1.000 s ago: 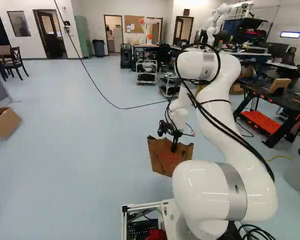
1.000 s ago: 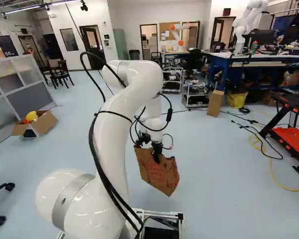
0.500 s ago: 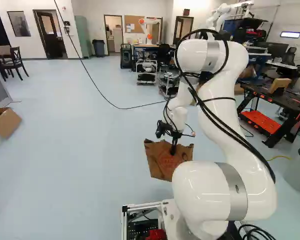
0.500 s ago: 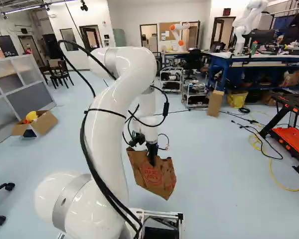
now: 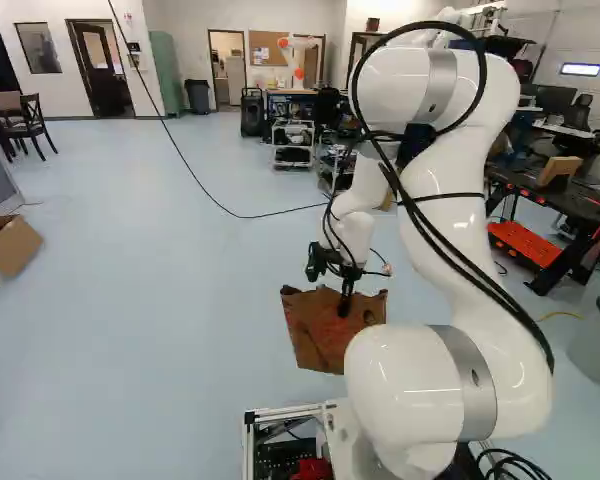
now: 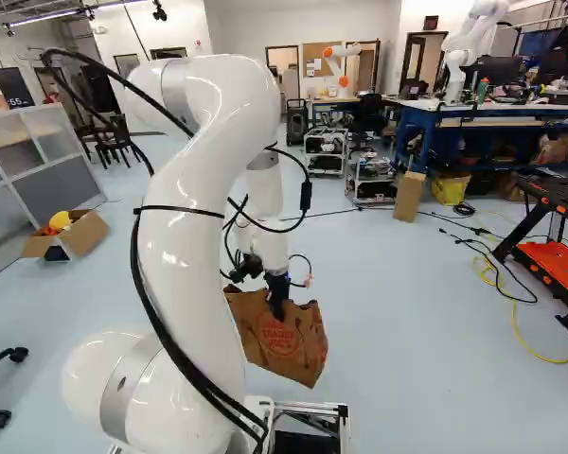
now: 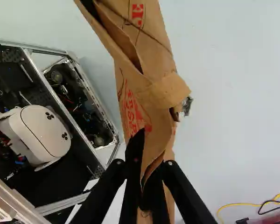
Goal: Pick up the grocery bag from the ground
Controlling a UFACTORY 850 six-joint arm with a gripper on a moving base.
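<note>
In the left base view my gripper [image 5: 346,302] points down at the top edge of the brown paper grocery bag [image 5: 313,335]. The bag hangs beneath it, off the floor and slightly tilted, partly hidden behind the arm's white lower link. The right base view shows red print on the bag's side [image 6: 282,342]. Seen from the wrist, the gripper [image 7: 147,173] is shut on the bag's folded paper [image 7: 151,88], one black finger on either side. The rest of the bag stretches out ahead of the fingers, creased, with a torn flap.
The base's metal frame [image 7: 86,88] with electronics lies beside the bag. A cardboard box [image 6: 80,236] sits on the floor at the left. At the right stand a workbench with an orange shelf [image 6: 554,270] and a yellow cable [image 6: 518,326]. Another robot [image 6: 469,47] stands farther back.
The arm has drawn back, its elbow rising, and the bag has moved with the gripper toward the base, leftward in both base views. The grip has stayed shut. The base has not moved.
</note>
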